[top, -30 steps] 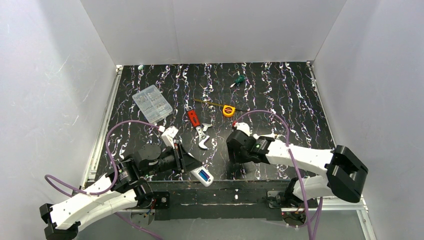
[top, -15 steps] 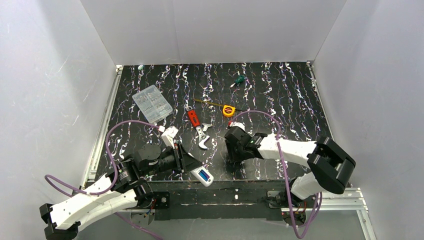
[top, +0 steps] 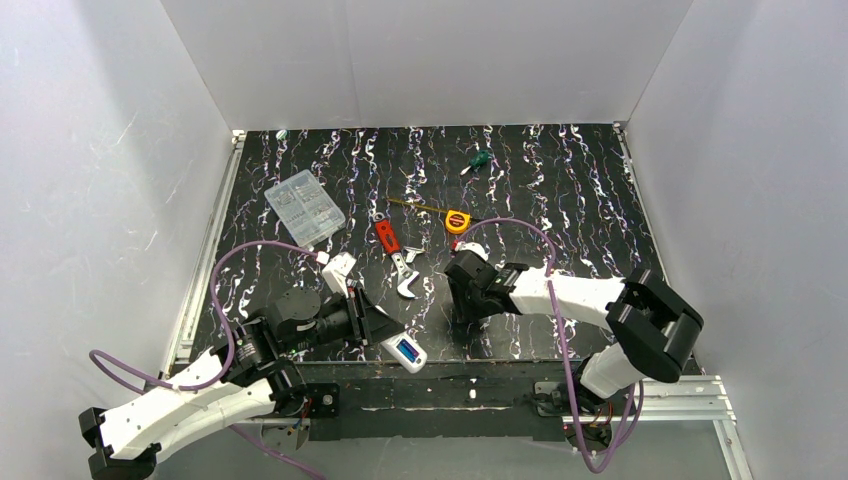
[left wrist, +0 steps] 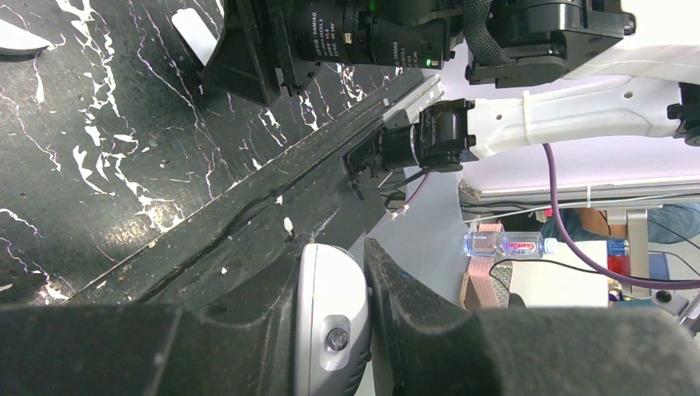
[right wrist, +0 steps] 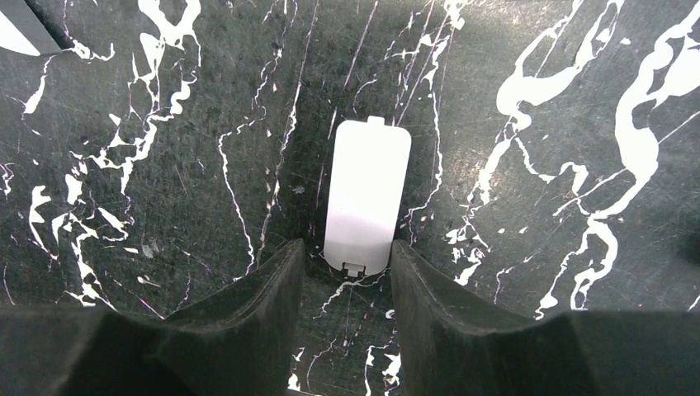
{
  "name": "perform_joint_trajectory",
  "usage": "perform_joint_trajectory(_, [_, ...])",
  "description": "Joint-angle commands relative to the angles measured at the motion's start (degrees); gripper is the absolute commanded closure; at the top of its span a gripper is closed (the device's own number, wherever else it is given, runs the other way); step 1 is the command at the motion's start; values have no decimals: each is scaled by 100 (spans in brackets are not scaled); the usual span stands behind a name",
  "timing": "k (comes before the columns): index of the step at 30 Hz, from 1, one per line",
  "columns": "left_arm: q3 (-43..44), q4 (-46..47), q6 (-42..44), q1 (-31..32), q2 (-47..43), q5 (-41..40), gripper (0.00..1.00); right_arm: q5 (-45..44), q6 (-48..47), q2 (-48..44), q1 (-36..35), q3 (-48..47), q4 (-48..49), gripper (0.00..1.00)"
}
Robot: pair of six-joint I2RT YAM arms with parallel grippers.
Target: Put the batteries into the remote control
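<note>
One black, white-veined counter (top: 560, 190) carries everything, with two white arms bolted at its near edge. Toward the back lie a clear plastic organiser box (top: 305, 207) and a red-handled metal wrench (top: 397, 258), well apart from the work.

Smaller again, the white oblong plastic remote control (top: 404, 352) hangs at the counter's near edge, left of centre. Its blue-lit display faces up, so its back is hidden from us. A flat white plastic battery cover (right wrist: 366, 194) lies alone on the counter in front of the right arm, so we judge the compartment to be already opened.

We see no slim blue batteries in any view, and we cannot tell whether any sit inside the remote control. By our reckoning, if none are in yet, finding and seating them, then fitting the cover, is all left to do. If they are in, only fitting the battery cover remains.

The left fingers (left wrist: 396, 280) are clenched tight on the remote control, one on each long side. The right fingers (right wrist: 285, 272) stand part-way apart, low over the counter, straddling the near end of the battery cover. One tip looks to be touching its corner and the other shows a sliver of gap, so nothing is grasped there yet.
</note>
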State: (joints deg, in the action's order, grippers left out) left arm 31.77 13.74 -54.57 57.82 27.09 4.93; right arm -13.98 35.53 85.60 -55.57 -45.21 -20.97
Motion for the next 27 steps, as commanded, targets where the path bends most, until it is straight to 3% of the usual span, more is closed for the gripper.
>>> perform_joint_trajectory(1, [240,165,57,-17,-100,-45,100,-162,-68,217,10,-122,-138,50])
perform_joint_trajectory(10, [250,147,59,-17,-113,-53,100,-382,0,413,9,-288,-381,51])
perform_joint_trajectory(27, [237,164,47,-17,-111,-77,100,-609,100,16,2,-238,-672,67])
